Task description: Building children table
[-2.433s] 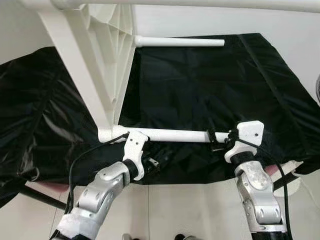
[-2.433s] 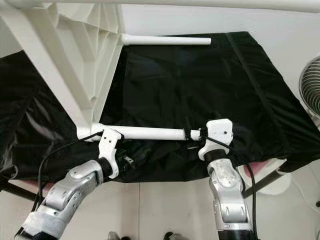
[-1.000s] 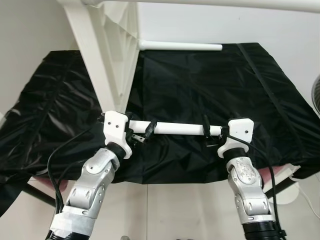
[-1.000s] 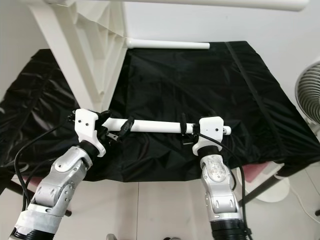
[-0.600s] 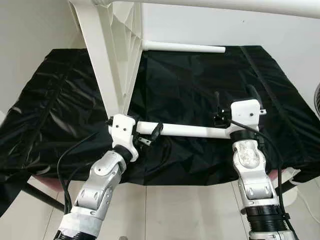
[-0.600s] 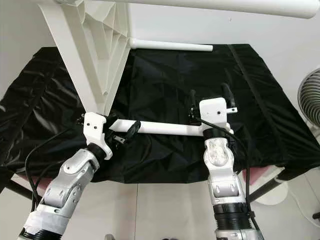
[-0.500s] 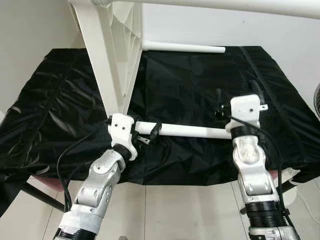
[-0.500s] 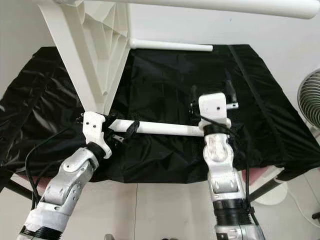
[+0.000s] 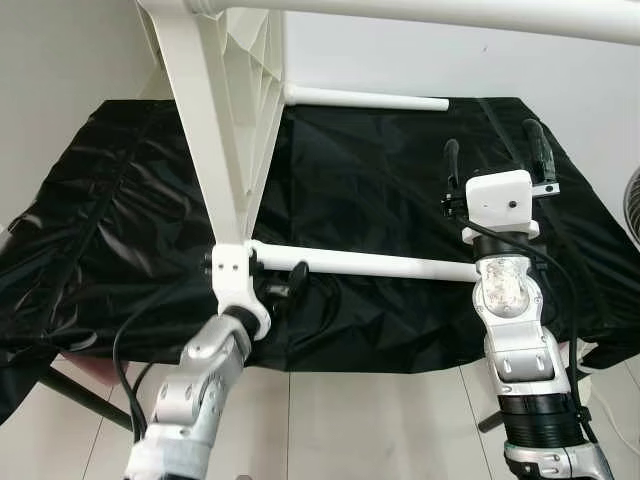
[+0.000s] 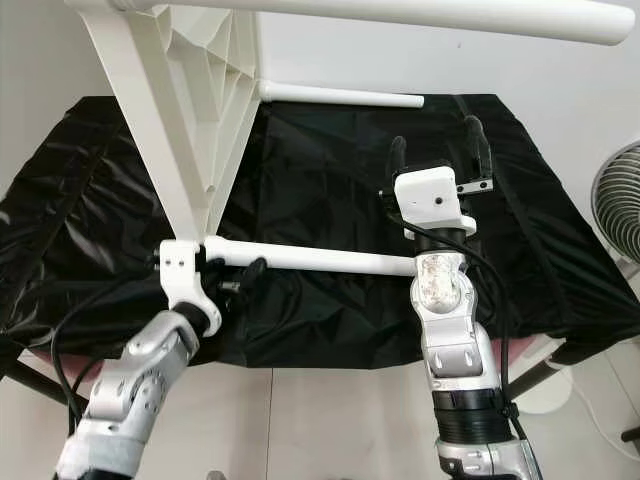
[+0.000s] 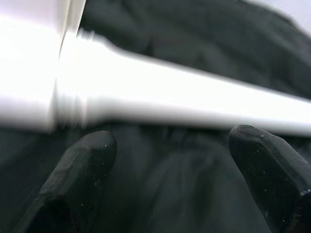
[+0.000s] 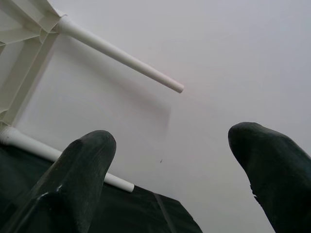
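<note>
The white table top (image 9: 232,130) stands on its edge on a black-covered surface. Its near white leg (image 9: 372,265) sticks out sideways from the corner socket (image 9: 226,262) and hangs free at its far end. My left gripper (image 11: 172,145) is open just under this leg, close to the socket, and its fingers do not touch the leg. My right gripper (image 9: 492,142) is open and raised with its fingers pointing up, above the leg's free end and apart from it. A far leg (image 9: 370,98) and a top leg (image 10: 430,15) also stick out of the table top.
Black sheeting (image 9: 390,190) covers the work surface, with folds along its front edge. A fan (image 10: 620,190) stands at the right. Pale floor tiles (image 9: 360,420) lie below between my arms. A white wall (image 12: 218,58) is behind.
My right gripper has let go of the leg's free end and lifted, fingers turned upward. My left gripper has moved just below the leg. The leg stays in its socket.
</note>
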